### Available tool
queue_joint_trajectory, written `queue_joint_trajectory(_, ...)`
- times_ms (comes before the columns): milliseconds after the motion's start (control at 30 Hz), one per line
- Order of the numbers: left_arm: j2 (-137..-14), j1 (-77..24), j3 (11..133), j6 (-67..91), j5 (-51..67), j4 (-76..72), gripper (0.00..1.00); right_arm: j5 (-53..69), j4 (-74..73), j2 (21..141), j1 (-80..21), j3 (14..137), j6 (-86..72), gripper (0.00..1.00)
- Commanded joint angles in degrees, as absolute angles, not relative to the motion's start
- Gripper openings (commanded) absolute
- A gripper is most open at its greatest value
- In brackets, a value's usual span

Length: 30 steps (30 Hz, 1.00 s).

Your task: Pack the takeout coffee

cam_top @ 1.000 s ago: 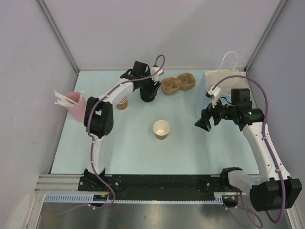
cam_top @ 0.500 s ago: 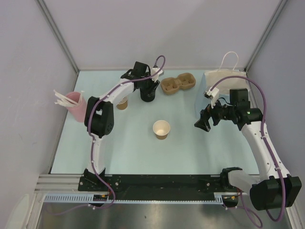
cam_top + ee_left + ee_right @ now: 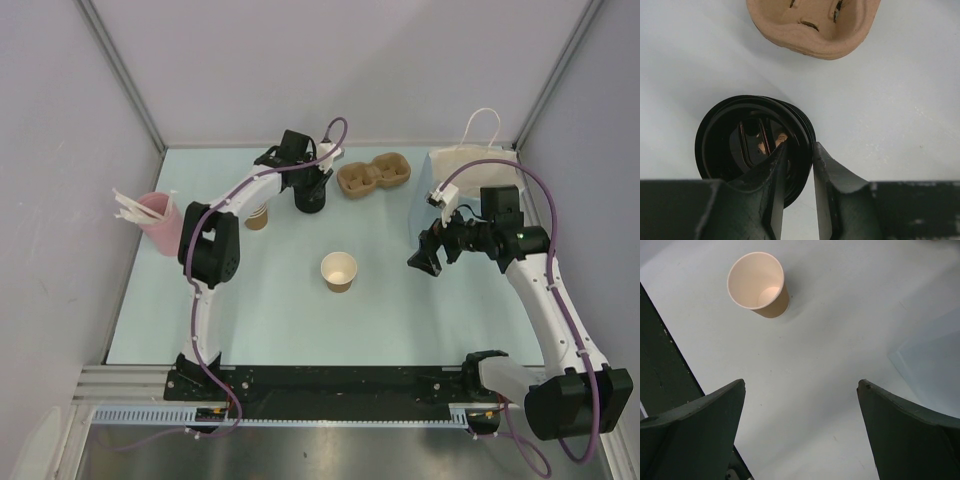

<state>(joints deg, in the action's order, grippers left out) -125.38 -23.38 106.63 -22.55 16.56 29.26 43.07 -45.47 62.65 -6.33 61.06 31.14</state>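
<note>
You get bright, even light from overhead in all three views — soft and diffuse, with no hard glare on the pale table point(image 3: 290, 320). Shadows are faint: the takeout coffee point(image 3: 758, 282) throws only a weak grey smudge to its right. In the left wrist view the glossy black lids point(image 3: 752, 145) carry small warm reflections, and the fingers point(image 3: 840, 200) of the left gripper point(image 3: 799, 147) look soft, out of focus. The right gripper point(image 3: 801, 383) blurs likewise — dark, with little surface detail. The top view is sharp throughout.
</note>
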Motion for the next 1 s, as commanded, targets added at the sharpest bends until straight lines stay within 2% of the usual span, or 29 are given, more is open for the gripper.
queue_joint_trajectory(0, -124.46, -23.2, 109.16, -22.94, 15.12, 28.13, 0.3, 42.98, -44.47, 62.84, -6.68, 61.08, 31.64, 1.0)
queue_joint_trajectory(233, -122.7, -23.2, 108.46, -22.76, 15.38, 28.21, 0.22, 42.98, -44.47, 62.75, -6.77, 61.08, 31.64, 1.0)
queue_joint_trajectory(700, -116.11, -23.2, 106.17, -20.83, 18.19, 27.68, 0.17, 42.89, -44.38, 62.75, -6.86, 61.0, 31.64, 1.0)
queue_joint_trajectory(967, -106.02, -23.29, 100.13, -20.83, 28.63, 29.44, 0.13, 44.12, -44.65, 63.28, -7.03, 61.0, 31.9, 1.0)
